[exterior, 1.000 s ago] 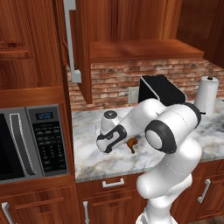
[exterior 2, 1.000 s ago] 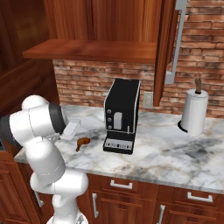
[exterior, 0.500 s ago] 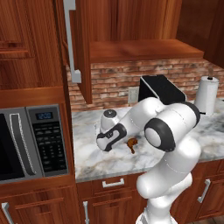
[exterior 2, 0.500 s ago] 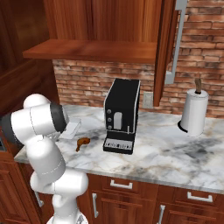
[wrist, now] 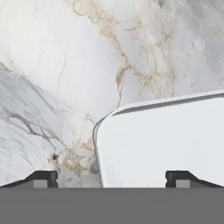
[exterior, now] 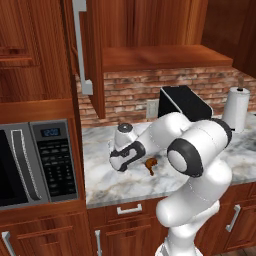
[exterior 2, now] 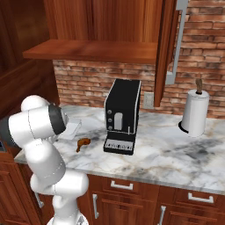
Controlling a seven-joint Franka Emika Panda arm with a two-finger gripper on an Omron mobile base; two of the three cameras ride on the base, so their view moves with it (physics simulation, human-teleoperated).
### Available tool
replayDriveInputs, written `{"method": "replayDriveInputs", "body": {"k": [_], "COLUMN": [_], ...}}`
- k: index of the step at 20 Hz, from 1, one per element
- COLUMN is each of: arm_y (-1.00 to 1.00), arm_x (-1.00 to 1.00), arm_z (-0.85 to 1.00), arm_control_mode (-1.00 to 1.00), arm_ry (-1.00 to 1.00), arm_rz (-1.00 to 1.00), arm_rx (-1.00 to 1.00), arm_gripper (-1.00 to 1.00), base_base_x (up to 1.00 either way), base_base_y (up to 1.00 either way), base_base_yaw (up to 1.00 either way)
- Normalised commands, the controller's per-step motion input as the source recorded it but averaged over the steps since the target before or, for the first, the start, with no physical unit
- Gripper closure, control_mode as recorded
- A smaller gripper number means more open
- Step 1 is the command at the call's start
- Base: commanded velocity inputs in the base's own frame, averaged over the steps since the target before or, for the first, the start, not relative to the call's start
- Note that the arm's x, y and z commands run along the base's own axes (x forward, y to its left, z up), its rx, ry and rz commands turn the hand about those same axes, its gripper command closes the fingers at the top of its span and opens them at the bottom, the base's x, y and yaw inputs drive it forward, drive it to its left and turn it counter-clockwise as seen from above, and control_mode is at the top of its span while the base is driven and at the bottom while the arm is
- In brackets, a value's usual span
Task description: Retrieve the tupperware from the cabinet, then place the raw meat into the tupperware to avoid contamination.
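White plastic sits close under my hand: the tupperware point(wrist: 162, 144) lies flat on the marble counter point(wrist: 65, 65), one rounded corner toward the middle of my hand view. My gripper point(wrist: 113, 179) is spread wide, holding nothing; one fingertip point(wrist: 41, 178) is over bare marble, the other point(wrist: 181, 178) over the container, so its near wall lies between them. From the right base view, the tupperware point(exterior 2: 70, 128) shows just past my shoulder, near the counter's left end. The raw meat point(exterior 2: 82, 142) rests on the stone just beside it, not inside it, between the container and the black coffee machine point(exterior 2: 123, 115). From the left base view, the meat point(exterior: 150, 164) lies by my forearm. Above, the cabinet door point(exterior: 90, 55) stands open. A paper towel roll point(exterior 2: 195, 112) stands well apart, far right.
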Motion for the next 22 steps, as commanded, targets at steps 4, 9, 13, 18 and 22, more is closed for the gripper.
{"method": "replayDriveInputs", "body": {"k": [4, 9, 13, 18, 22], "arm_y": [0.00, -0.02, -0.35, -0.48, -0.40], "arm_x": [-0.26, -0.22, -0.03, 0.00, 0.03], "arm_z": [0.48, 0.55, 0.32, 0.19, 0.06], "arm_control_mode": [-1.00, -1.00, -1.00, -1.00, -1.00], "arm_ry": [0.00, 0.00, 0.01, 0.03, 0.03], "arm_rz": [0.00, -0.02, -0.10, -0.25, -0.36], "arm_rx": [-0.01, 0.00, 0.00, 0.00, 0.00], "arm_gripper": [-1.00, -1.00, -1.00, -1.00, -1.00], "base_base_x": [0.00, 0.00, 0.00, 0.00, 0.00], "base_base_y": [0.00, 0.00, 0.00, 0.00, 0.00], "base_base_yaw": [0.00, 0.00, 0.00, 0.00, 0.00]}}
